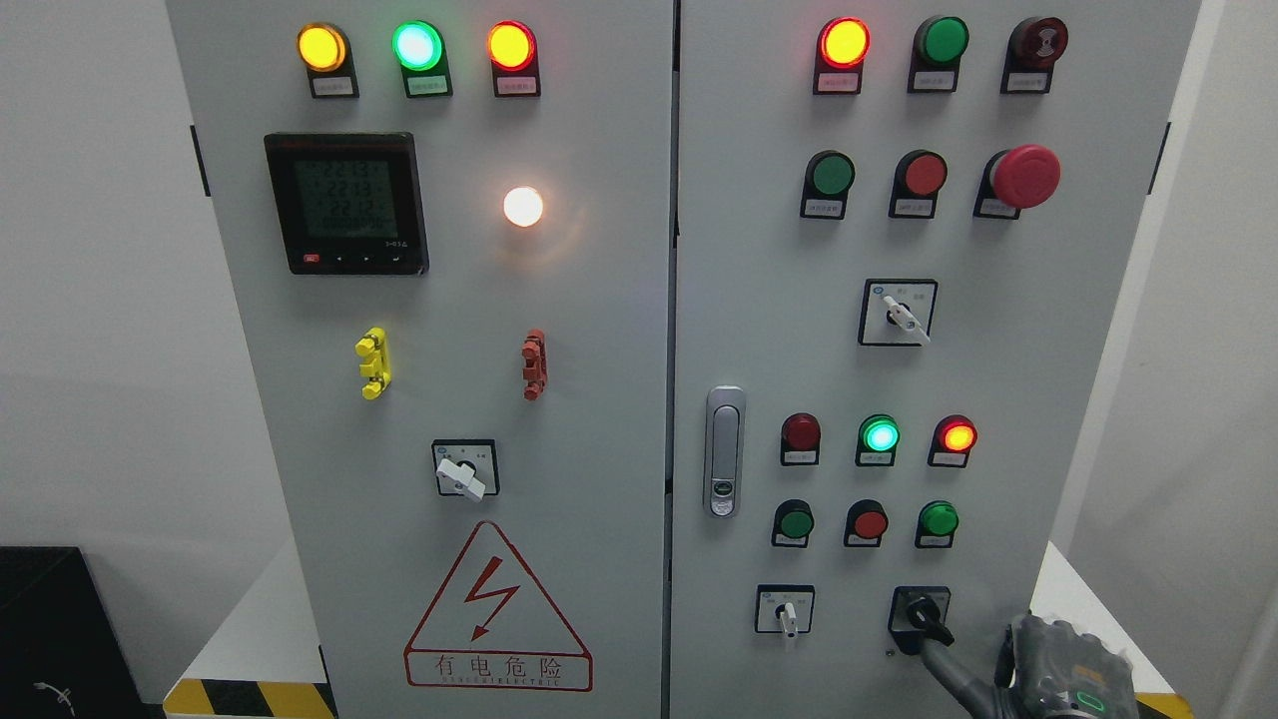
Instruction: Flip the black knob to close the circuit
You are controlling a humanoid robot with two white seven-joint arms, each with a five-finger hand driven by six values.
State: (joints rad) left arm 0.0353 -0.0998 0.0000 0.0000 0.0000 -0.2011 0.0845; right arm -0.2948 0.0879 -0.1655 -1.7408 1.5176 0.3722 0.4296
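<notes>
Approach step: the right hand (pixel 1058 669), one grey finger (pixel 949 671) extended and holding nothing, sits just below the black rotary knob (pixel 924 614) at the grey metal cabinet's (pixel 599 399) lower right corner. Next: contact the lever and rotate.

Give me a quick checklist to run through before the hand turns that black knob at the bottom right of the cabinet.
1. Black rotary knob in view on the grey cabinet's right door: ok.
2. Right hand close to the knob, a finger reaching up just below it: ok.
3. Finger actually touching the knob: cannot tell.
4. Firm grasp around the knob: not ok, no fingers wrapped on it.
5. White-handled selector switch beside it clear of the hand: ok.
6. Left hand: not in view, cannot tell.
</notes>
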